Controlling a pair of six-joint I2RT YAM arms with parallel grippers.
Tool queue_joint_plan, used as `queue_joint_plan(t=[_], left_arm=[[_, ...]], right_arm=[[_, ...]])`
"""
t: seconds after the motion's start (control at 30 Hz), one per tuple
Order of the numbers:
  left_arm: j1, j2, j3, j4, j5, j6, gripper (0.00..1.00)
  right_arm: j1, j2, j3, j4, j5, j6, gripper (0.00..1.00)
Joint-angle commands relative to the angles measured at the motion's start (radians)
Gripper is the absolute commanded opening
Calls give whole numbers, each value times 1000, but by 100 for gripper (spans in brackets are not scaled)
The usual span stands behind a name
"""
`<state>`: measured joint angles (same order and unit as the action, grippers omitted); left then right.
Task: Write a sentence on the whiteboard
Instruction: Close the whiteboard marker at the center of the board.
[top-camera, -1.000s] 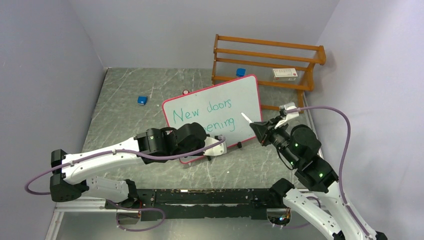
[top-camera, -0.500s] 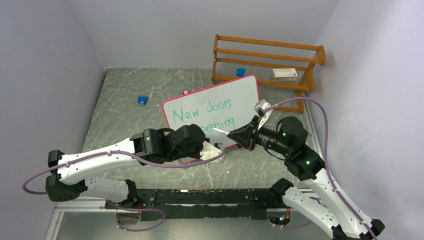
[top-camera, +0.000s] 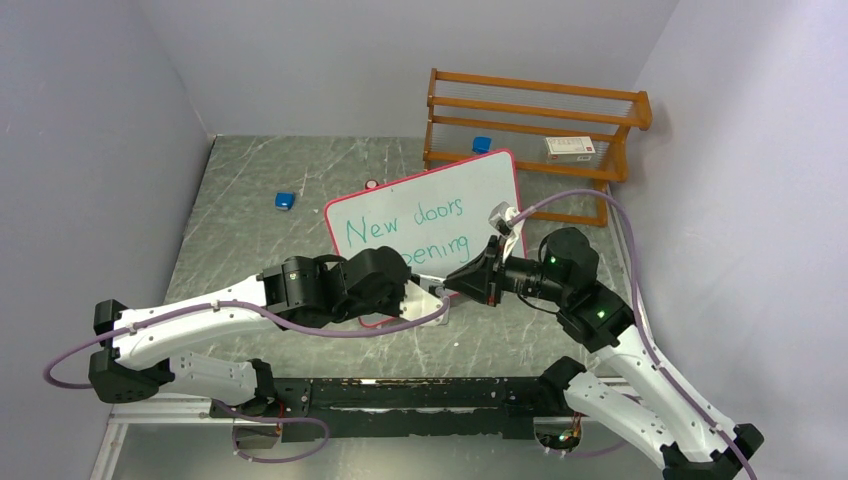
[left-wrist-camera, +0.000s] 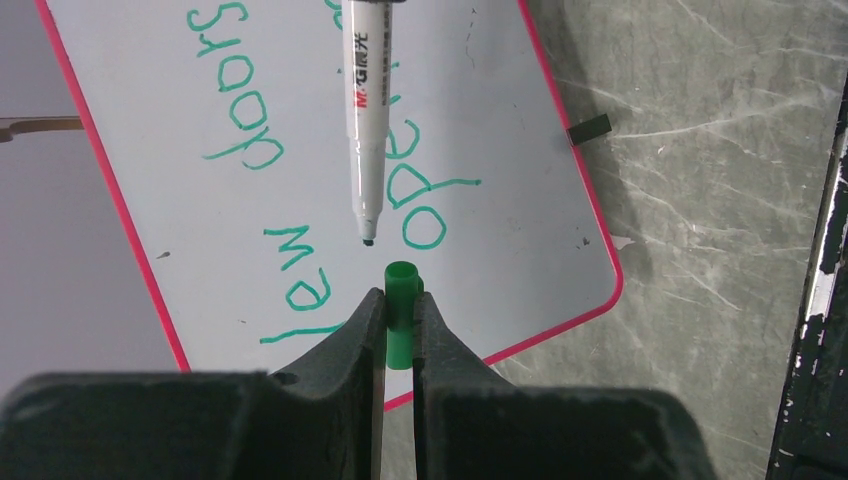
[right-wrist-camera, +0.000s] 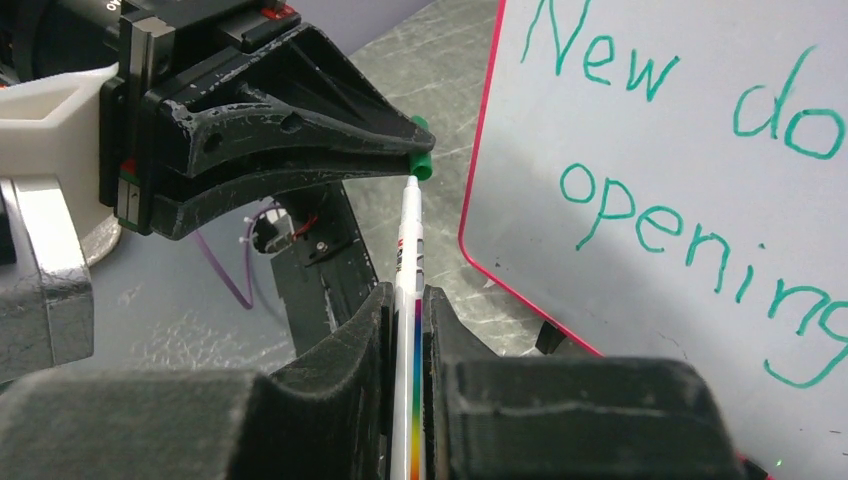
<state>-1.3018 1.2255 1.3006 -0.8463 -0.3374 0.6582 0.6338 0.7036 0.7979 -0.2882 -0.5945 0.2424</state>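
Observation:
The whiteboard (top-camera: 490, 190) with a pink-red rim lies mid-table and carries the green sentence "New doors opening" (top-camera: 405, 222). It also shows in the left wrist view (left-wrist-camera: 480, 120) and the right wrist view (right-wrist-camera: 680, 130). My left gripper (left-wrist-camera: 399, 300) is shut on a green marker cap (left-wrist-camera: 399, 325) over the board's near edge. My right gripper (right-wrist-camera: 405, 300) is shut on a white marker (right-wrist-camera: 410, 240). The marker's tip (left-wrist-camera: 367, 240) points at the cap's open end, a small gap apart.
A wooden rack (top-camera: 535, 130) with a small white box (top-camera: 570, 148) stands at the back right. A blue block (top-camera: 285, 200) lies at the left of the table, another (top-camera: 482, 144) by the rack. A small red-rimmed round thing (top-camera: 372, 184) sits behind the board.
My right gripper has swung left and down with the marker, from the board's right edge to the left gripper. The left arm has shifted slightly.

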Motion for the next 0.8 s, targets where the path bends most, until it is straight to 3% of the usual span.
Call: queue_joint_plan(t=[0.0,0.77], left_arm=[[-8,-11,40,-4,6,1,5],[-11,9,67,4,60,-1,5]], right_arm=[[-6,7,-12,25,-37,3,0],[-6,16,-39,63,-25,23,0]])
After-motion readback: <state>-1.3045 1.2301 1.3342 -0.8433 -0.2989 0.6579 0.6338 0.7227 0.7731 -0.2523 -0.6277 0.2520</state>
